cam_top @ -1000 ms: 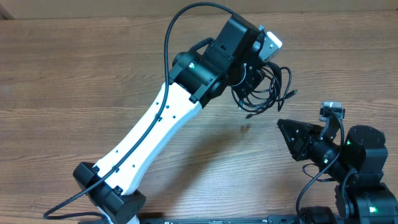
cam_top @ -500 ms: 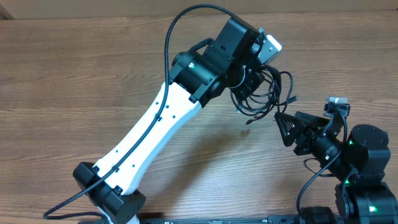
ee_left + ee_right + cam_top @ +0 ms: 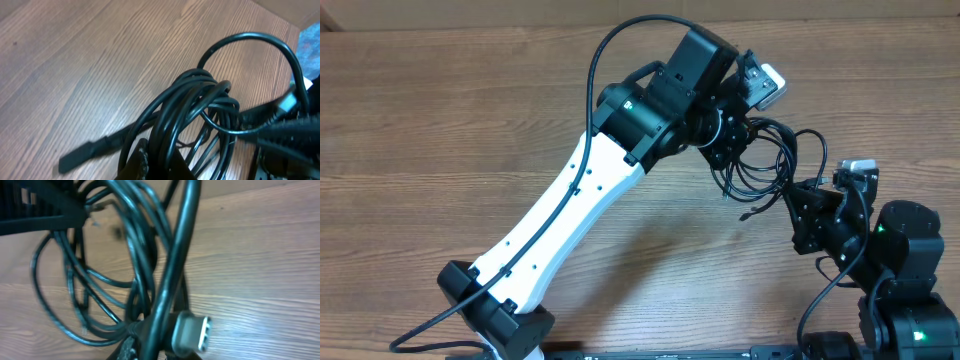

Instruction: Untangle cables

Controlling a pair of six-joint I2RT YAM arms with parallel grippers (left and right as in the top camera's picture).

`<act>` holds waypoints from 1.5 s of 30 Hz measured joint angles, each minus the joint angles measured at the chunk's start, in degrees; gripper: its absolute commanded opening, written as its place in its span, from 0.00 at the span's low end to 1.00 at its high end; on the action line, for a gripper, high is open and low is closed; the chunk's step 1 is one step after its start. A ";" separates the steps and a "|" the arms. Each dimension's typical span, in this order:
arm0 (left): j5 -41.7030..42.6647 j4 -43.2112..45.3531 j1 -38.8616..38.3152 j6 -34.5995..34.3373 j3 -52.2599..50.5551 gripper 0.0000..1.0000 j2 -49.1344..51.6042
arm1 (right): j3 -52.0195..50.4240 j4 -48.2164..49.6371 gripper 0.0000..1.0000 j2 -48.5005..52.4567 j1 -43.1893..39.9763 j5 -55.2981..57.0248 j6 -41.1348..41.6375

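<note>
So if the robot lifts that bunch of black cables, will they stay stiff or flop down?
Probably floppy: the cables hang in loose loops from the left gripper. Likely light, since one pinch holds the whole bunch. They may snag when pulled, because the loops cross over each other.

Our right gripper (image 3: 794, 196) has edged over from just below and right of the cables (image 3: 740, 150) to their right edge. Its jaws, slightly open a moment ago, are now closing. The cables have stretched toward it, one loop now bulging out rightward.
</note>
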 measured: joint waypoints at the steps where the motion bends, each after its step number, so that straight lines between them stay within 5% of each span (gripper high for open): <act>1: -0.24 -0.31 0.24 -0.15 0.00 0.04 -0.02 | 0.00 -0.28 0.09 0.00 0.00 0.52 -0.17; 13: 0.63 -3.04 9.49 -4.15 0.00 0.04 -1.88 | 0.00 -4.92 0.07 0.00 0.00 8.87 0.94; 17: 4.46 -3.10 9.33 -2.86 0.00 0.04 -2.21 | 0.00 -3.89 0.29 0.00 0.00 9.16 2.19; 18: 4.94 -3.21 9.35 -2.69 0.00 0.04 -2.25 | 0.00 -3.30 0.45 0.00 0.00 8.81 2.91; 22: 6.88 -4.48 9.35 -0.66 0.00 0.04 -2.27 | 0.00 -2.23 0.67 0.00 0.00 8.55 4.35; 39: 1.09 -5.92 9.35 -0.52 0.00 0.04 -2.27 | 0.00 2.93 0.74 0.04 0.00 -1.31 8.00; 45: 5.95 -7.39 8.22 3.04 0.00 0.04 -2.27 | 0.00 6.82 0.88 0.07 0.00 -0.72 8.00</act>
